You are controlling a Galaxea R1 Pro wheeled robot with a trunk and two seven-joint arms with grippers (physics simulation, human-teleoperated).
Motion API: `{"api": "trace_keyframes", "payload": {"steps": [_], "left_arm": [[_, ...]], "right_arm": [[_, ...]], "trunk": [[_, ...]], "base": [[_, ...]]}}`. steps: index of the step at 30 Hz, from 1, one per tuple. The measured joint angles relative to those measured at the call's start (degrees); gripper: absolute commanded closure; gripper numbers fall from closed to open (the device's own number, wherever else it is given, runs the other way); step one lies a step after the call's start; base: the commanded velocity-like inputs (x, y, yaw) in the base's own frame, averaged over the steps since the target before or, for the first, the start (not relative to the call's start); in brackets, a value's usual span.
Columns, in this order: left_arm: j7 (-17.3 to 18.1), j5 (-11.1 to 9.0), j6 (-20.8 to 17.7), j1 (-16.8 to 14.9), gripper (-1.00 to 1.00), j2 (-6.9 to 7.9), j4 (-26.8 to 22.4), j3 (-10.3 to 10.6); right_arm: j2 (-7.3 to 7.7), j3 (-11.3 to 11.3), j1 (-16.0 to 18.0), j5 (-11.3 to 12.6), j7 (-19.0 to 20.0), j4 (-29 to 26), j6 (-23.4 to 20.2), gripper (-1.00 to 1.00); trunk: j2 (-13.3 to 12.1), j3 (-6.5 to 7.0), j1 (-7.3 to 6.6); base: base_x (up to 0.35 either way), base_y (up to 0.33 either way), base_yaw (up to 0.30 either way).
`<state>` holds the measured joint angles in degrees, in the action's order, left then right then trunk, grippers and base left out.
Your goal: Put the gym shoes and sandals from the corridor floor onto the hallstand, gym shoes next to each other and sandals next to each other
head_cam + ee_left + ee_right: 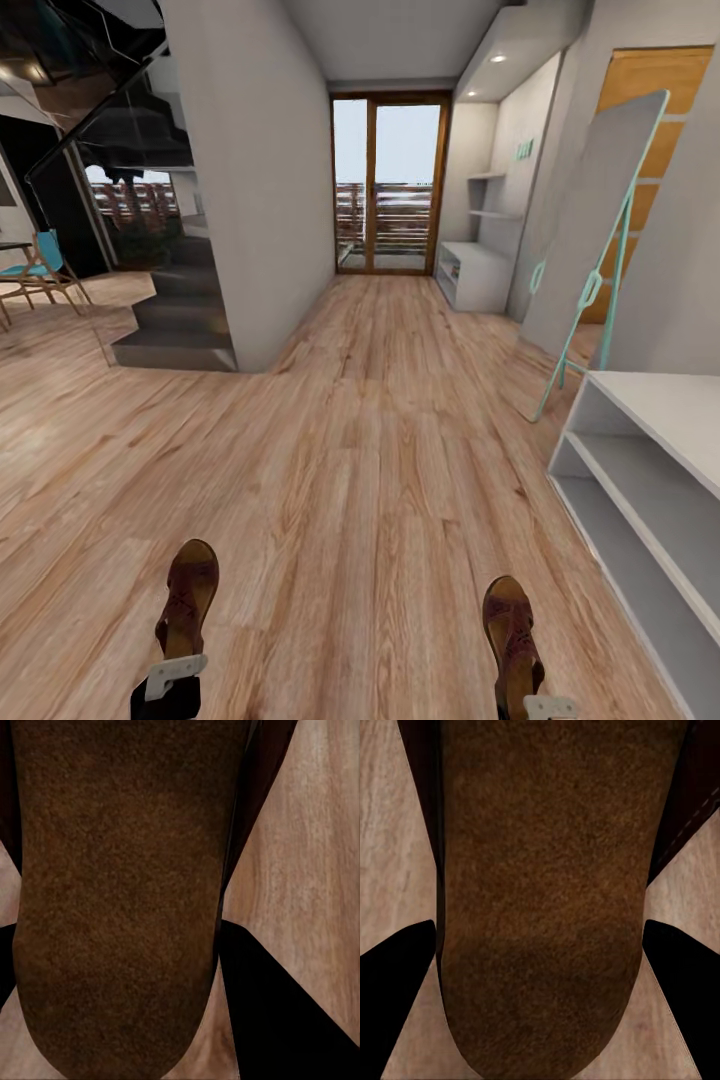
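Two dark-brown sandals are carried low over the corridor floor (380, 480). My left gripper (172, 678) is shut on the heel of the left sandal (188, 598), and my right gripper (548, 706) is shut on the heel of the right sandal (511, 635). In the left wrist view the sandal's brown sole (120, 907) lies between dark fingers (289, 1020). The right wrist view has the other sole (544, 907) between its fingers (390, 1001). The pale grey hallstand (474, 276) stands far down the corridor on the right. The gym shoes are out of view.
A plain low white two-shelf bench (640, 470) stands close on the right. Beyond it a tall mirror on a teal frame (590, 240) leans at the wall. A grey wall corner and dark stairs (185, 310) are at the left. Glass doors (388, 185) close the corridor's end.
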<state>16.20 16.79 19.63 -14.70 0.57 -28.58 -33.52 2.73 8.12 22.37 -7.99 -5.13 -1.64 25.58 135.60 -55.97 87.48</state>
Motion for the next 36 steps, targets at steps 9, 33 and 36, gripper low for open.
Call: {"api": "trace_keyframes", "payload": {"steps": [9,33,36], "left_arm": [[0.0,0.01,-0.01,0.0,1.0,0.03,0.0,0.0],[0.01,0.01,0.0,0.03,1.0,-0.08,0.0,0.0],[0.03,0.01,0.0,0.01,1.0,-0.12,0.0,0.01]], "right_arm": [[0.0,0.0,0.0,0.0,0.0,0.0,0.0,1.0],[0.0,0.0,0.0,0.0,0.0,0.0,0.0,1.0],[0.0,0.0,0.0,0.0,0.0,0.0,0.0,1.0]], "trunk": [[0.0,0.0,0.0],[0.0,0.0,0.0],[0.0,0.0,0.0]], "base": [[0.34,0.0,0.0],[0.34,0.0,0.0],[0.34,0.0,0.0]]}}
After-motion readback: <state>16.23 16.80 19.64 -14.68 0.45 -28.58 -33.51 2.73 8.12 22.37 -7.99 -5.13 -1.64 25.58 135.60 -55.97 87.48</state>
